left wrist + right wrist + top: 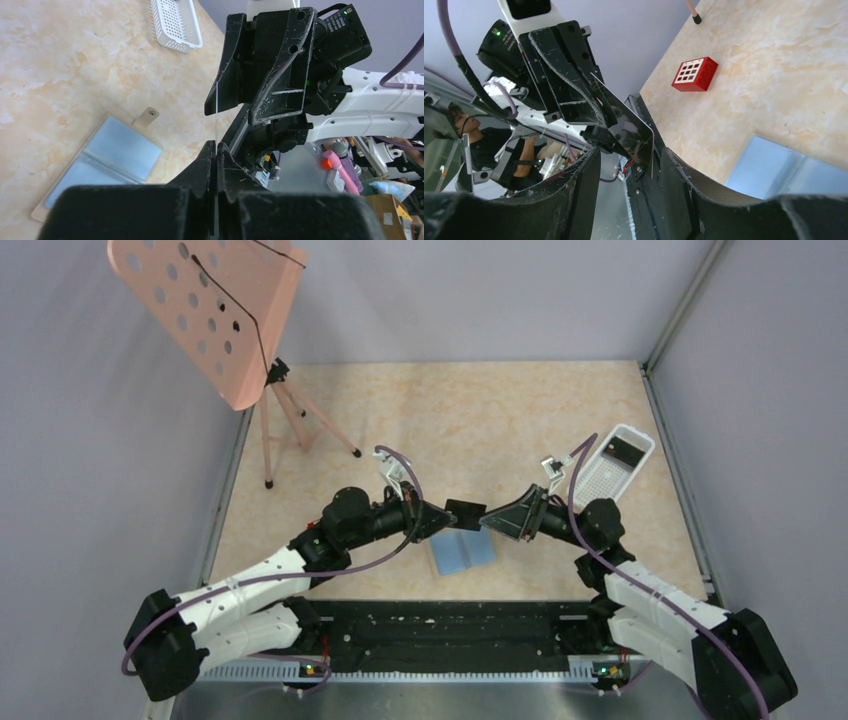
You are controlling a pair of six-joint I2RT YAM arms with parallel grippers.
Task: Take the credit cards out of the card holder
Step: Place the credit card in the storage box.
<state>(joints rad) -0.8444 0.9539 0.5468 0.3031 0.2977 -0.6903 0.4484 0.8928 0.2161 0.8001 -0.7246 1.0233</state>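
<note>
Light blue bifold card holder (462, 550) lies open, flat, just below fingertips of left gripper (216, 149), which pinches thin black credit card (626, 125) clear of it. Opposite, right gripper (492, 519) partly open, facing card. Beyond its fingers, white perforated plastic tray (598, 480) holding second dark card (625, 450).

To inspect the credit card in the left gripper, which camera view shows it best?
The right wrist view: the credit card turns its dark face toward it, pinched in the left gripper. The left wrist view sees it edge-on, a thin line. The top view shows only a small dark patch.
</note>
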